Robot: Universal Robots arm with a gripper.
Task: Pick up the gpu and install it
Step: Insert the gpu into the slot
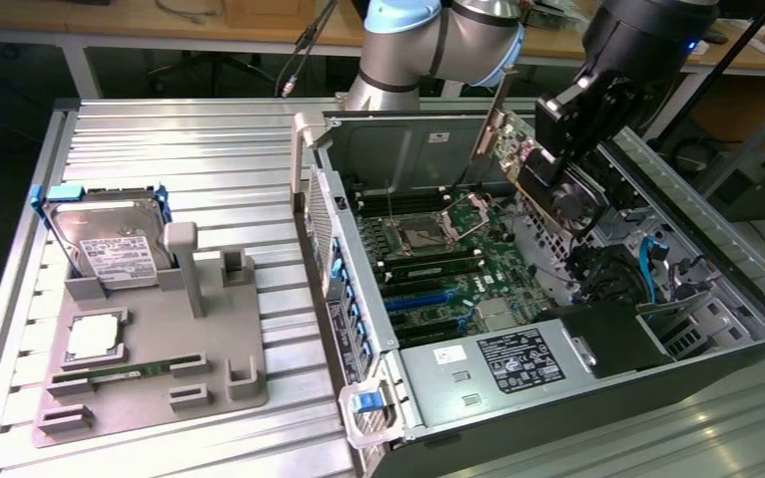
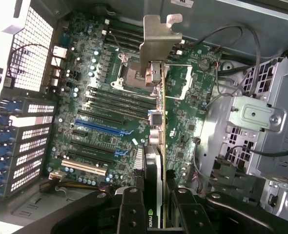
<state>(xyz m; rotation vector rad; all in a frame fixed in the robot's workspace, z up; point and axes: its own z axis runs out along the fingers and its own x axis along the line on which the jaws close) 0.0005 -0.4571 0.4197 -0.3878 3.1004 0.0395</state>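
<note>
Bench: we see a ribbed silver metal bench [image 1: 183,149]. On it are a grey plastic parts tray [image 1: 156,388] and an open black-and-silver computer case [image 1: 323,199].
Room: wooden tables stand behind the bench.
Card: the gpu [image 2: 154,146] is a thin flat card with a black cooler face, a brownish board and a silver metal end bracket [image 2: 158,39].
Place: the gpu [image 1: 562,189] hangs over the green motherboard [image 1: 442,269] inside the case.
Grip: the black gripper [image 2: 156,204] has its fingers [image 2: 131,209] pinching the card's two faces around the middle.
Heading: we see the card on edge. Its long axis runs from the fan end to the bracket, and the bracket points at the case's far wall.
</note>
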